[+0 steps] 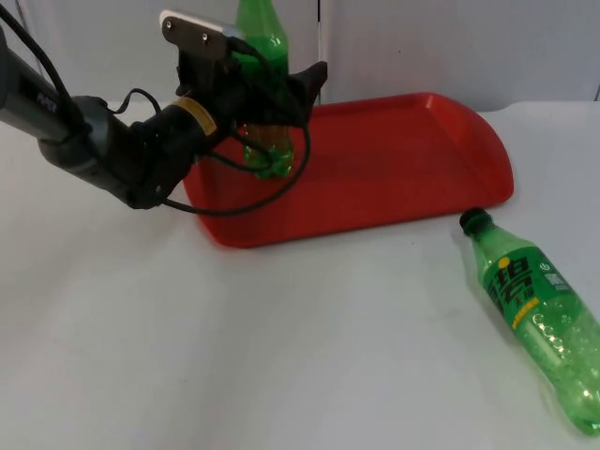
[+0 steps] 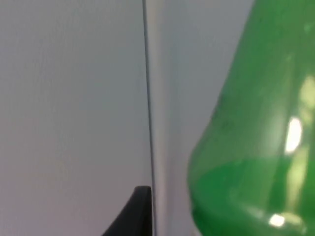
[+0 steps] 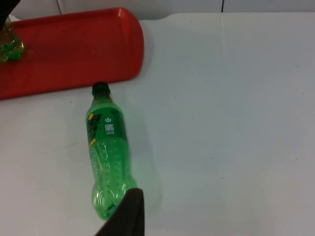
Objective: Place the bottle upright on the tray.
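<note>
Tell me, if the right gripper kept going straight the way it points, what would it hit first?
Probably the bare white table to the right of the lying green bottle; its base sits right by the right gripper's fingertip, though depth is hard to judge.

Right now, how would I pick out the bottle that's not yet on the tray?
Start at the red tray, then look to the white table beside it. The green bottle there lies on its side, its dark cap toward the tray, unlike the upright one.

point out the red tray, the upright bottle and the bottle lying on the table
red tray [image 1: 422,159], top view, bare floor
upright bottle [image 1: 270,155], top view, lower body
lying bottle [image 3: 107,147], right wrist view, mid body
</note>
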### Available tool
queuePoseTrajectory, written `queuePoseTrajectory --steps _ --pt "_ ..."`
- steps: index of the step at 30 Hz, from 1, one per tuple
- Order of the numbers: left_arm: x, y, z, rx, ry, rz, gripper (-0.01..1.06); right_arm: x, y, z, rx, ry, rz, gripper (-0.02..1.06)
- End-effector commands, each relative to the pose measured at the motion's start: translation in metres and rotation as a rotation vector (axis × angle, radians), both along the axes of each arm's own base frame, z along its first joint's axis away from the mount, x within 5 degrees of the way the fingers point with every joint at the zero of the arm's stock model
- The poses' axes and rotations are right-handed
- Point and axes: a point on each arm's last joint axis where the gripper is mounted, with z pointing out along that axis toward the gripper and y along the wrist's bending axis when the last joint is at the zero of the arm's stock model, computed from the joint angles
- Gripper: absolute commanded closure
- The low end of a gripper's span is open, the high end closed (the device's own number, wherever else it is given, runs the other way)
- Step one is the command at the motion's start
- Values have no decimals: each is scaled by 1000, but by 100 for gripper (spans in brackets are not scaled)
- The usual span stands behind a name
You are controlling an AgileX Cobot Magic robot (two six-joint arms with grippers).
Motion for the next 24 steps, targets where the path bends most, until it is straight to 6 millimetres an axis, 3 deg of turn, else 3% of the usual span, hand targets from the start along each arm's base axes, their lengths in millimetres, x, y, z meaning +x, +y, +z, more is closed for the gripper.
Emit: queuePoseTrajectory --steps 1,7,24 --pt "3 1 14 29 33 15 0 0 0 0 1 -9 -1 0" --pt "4 1 29 83 47 12 0 0 0 0 1 -9 -1 0" --pt "-29 14 18 78 178 56 0 0 0 0 1 -9 -1 0"
